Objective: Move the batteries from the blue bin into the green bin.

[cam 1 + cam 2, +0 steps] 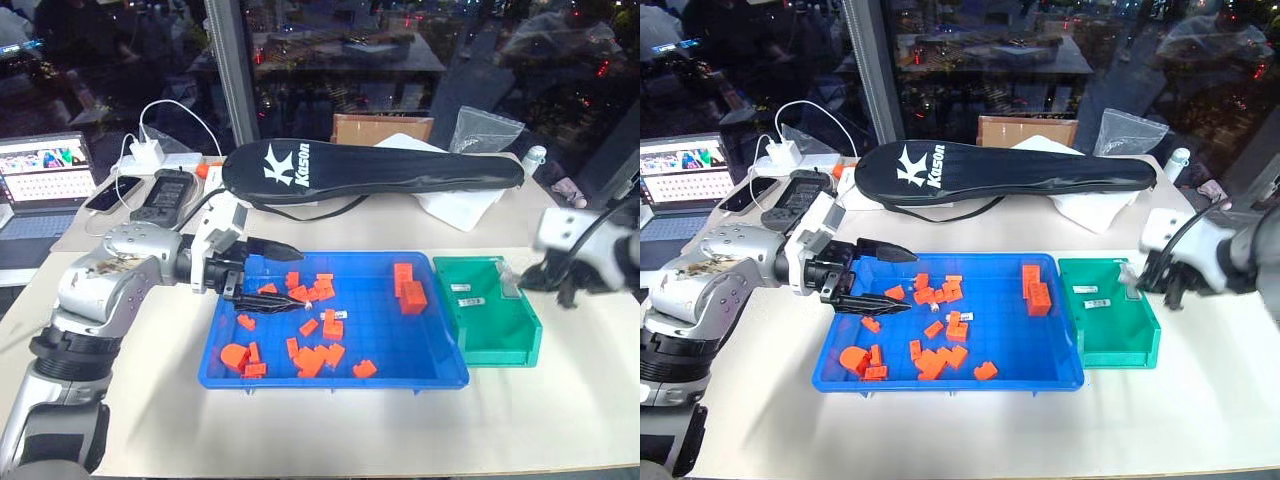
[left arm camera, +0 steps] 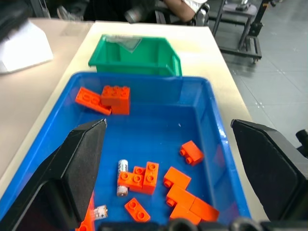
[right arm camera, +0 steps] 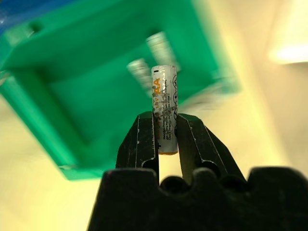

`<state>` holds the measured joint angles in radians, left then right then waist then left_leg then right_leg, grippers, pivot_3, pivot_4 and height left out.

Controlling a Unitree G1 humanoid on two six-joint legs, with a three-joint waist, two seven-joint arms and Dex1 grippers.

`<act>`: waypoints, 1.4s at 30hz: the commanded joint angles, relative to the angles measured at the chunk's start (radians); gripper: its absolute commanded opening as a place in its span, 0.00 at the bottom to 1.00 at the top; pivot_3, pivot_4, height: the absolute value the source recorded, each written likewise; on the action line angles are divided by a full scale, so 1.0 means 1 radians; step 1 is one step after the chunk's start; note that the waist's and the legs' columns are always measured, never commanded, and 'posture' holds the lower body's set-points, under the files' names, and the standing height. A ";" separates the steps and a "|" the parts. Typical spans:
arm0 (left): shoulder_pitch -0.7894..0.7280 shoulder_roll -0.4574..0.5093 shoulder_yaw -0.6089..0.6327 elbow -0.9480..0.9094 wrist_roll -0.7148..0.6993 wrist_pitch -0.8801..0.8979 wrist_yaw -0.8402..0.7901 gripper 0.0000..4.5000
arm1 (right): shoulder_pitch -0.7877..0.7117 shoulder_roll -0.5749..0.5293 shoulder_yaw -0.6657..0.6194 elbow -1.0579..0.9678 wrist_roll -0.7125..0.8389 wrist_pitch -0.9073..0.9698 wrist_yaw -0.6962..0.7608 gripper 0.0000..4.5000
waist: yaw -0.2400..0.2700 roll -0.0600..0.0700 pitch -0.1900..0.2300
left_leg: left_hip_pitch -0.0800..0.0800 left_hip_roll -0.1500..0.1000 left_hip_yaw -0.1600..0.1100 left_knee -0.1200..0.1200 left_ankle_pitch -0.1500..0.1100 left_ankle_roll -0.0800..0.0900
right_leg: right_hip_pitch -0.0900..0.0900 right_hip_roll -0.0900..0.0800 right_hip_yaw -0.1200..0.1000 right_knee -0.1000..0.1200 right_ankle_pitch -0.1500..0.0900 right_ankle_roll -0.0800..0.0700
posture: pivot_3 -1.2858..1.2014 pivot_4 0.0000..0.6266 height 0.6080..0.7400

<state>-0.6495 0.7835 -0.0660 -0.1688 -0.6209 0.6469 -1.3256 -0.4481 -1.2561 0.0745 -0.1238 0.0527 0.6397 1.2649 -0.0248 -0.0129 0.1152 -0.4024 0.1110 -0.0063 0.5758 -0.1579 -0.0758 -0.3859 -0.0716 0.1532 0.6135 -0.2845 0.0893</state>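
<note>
The blue bin (image 1: 385,322) lies mid-table, strewn with orange blocks (image 1: 311,358). Among them lie a battery (image 2: 122,177) and another battery (image 2: 100,211) beside it. My left gripper (image 1: 292,276) hovers open over the bin's left part, nothing between its fingers. The green bin (image 1: 497,340) stands against the blue bin's right side with two batteries (image 1: 466,294) on its floor. My right gripper (image 1: 553,277) hangs just right of the green bin and above it, shut on an upright AA battery (image 3: 163,108). The green bin (image 3: 72,110) shows below that battery.
A black racket cover (image 1: 370,168) lies across the table behind the bins. A laptop (image 1: 40,185), a phone (image 1: 112,193) and a charger with white cables (image 1: 150,152) sit at the far left. A cardboard box (image 1: 380,128) and a plastic bag (image 1: 485,128) are at the back.
</note>
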 commanded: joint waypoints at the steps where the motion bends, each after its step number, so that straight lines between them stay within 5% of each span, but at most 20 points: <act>1: -0.010 0.011 0.002 -0.001 0.021 -0.029 -0.009 1.00 | -0.003 0.000 -0.012 -0.043 -0.005 -0.020 -0.024 0.06 | 0.004 0.002 0.000 | 0.000 0.000 0.000 0.000 0.000 0.000 | 0.000 0.000 0.000 0.000 0.000 0.000 | 0.52 0.24 0.98; 4: -0.004 0.016 0.006 -0.011 0.020 -0.020 -0.010 1.00 | -0.005 0.001 0.009 -0.055 -0.007 -0.003 -0.017 0.06 | 0.009 0.002 0.000 | 0.000 0.000 0.000 0.000 0.000 0.000 | 0.000 0.000 0.000 -0.001 0.000 0.000 | 0.52 0.24 0.98; 5: -0.002 0.018 0.009 -0.014 0.020 -0.017 -0.011 1.00 | -0.007 -0.001 0.012 -0.054 -0.010 -0.003 -0.017 0.28 | 0.010 0.001 0.000 | -0.001 0.000 0.000 0.001 0.000 0.000 | 0.000 0.000 0.000 -0.001 0.000 0.000 | 0.52 0.24 0.98; 10: 0.003 0.025 0.015 -0.024 0.019 -0.009 -0.005 1.00 | -0.049 0.001 0.022 -0.056 -0.002 -0.009 -0.009 0.63 | 0.013 0.001 0.000 | -0.001 0.000 0.000 0.001 0.000 0.000 | 0.000 0.000 0.000 -0.001 0.000 0.001 | 0.52 0.24 0.98; 14: 0.012 0.042 0.013 -0.022 0.036 -0.013 -0.001 1.00 | -0.226 0.044 0.047 -0.074 0.022 0.019 0.016 0.94 | 0.005 0.002 0.000 | -0.001 0.000 0.000 0.001 0.000 0.000 | -0.001 0.000 0.000 -0.001 0.000 0.001 | 0.52 0.24 0.98; 18: 0.042 0.086 -0.019 0.021 0.126 -0.097 -0.028 1.00 | -0.414 0.225 0.115 -0.125 0.067 0.082 -0.011 0.94 | -0.012 0.002 0.000 | 0.001 0.000 -0.001 -0.001 0.000 0.000 | 0.000 0.002 0.000 0.000 0.000 0.000 | 0.52 0.24 0.98; 24: 0.066 0.119 0.006 0.043 0.130 -0.108 -0.046 1.00 | -0.410 0.521 0.300 -0.099 0.036 0.055 -0.108 0.94 | 0.002 -0.001 -0.001 | -0.003 0.001 -0.004 -0.001 0.000 0.000 | -0.002 0.004 0.000 0.001 0.002 -0.004 | 0.52 0.24 0.98; 42: 0.208 0.154 0.105 -0.121 0.058 -0.014 0.037 1.00 | -0.418 0.666 0.475 0.321 -0.139 -0.317 -0.056 0.94 | 0.013 -0.001 -0.001 | -0.003 0.000 -0.004 0.001 0.000 -0.001 | -0.002 0.012 0.000 0.005 0.001 -0.011 | 0.52 0.24 0.98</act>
<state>-0.4429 0.9187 0.0061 -0.2567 -0.5445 0.6311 -1.2976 -0.8437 -0.5957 0.5647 0.1947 -0.0770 0.3597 1.1989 -0.0121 -0.0137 0.1145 -0.4050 0.1115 -0.0102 0.5764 -0.1575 -0.0765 -0.3876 -0.0592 0.1529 0.6189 -0.2842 0.0778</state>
